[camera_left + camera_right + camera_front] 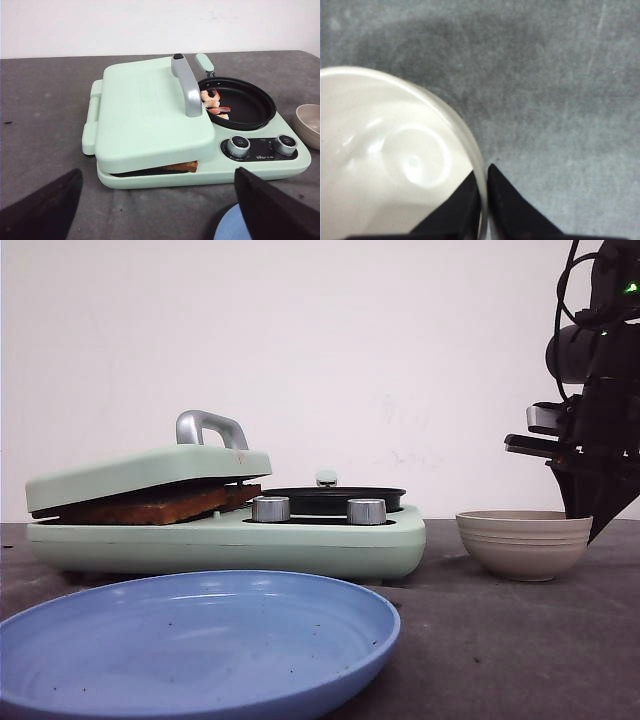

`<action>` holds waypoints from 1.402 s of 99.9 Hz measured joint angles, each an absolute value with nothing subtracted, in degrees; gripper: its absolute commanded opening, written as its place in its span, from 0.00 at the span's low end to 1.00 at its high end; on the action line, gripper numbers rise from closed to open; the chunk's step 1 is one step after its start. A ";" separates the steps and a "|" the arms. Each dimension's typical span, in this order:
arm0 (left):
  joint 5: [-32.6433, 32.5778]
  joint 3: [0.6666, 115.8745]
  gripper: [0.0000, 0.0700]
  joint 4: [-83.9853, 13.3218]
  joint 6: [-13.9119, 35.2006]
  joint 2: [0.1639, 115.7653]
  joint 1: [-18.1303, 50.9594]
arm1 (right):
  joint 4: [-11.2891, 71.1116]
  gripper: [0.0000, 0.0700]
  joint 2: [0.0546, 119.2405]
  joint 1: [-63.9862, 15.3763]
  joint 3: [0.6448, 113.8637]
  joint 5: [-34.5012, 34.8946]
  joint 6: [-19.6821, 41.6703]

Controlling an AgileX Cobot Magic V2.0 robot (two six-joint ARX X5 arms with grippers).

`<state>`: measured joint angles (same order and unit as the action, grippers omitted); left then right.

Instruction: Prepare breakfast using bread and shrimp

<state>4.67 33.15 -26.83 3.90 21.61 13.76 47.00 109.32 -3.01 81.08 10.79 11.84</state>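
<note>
At the bowl's (395, 150) rim, the right gripper (483, 200) is pinching the thin wall between its 2 fingers; the bowl is looking empty. The left gripper (160, 200) is hanging spread wide, grasping nothing. Shrimp (214, 104) are lying in the black pan (250, 107), bread (150, 506) under the press lid (150, 110). A lift risks the slim rim slipping and the bowl tipping.

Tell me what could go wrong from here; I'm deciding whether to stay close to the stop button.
1. The right gripper pinches only the thin rim of the beige ribbed bowl, so lifting could tip or drop it.
2. The pale pink shrimp sit in the round black pan; left unturned, they may overcook.
3. The browned bread slices under the mint-green lid already look dark and may burn.
</note>
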 measured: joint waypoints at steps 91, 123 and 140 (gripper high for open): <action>4.67 33.15 0.78 -26.83 3.90 21.61 13.76 | 43.68 0.60 102.35 -2.92 81.10 10.48 9.65; 4.67 33.15 0.78 -26.83 3.90 21.61 13.76 | 38.65 0.59 89.56 -2.57 81.12 10.28 6.83; 4.67 33.15 0.78 -26.83 3.90 21.61 13.76 | 36.32 0.59 82.41 -3.01 81.12 12.64 6.33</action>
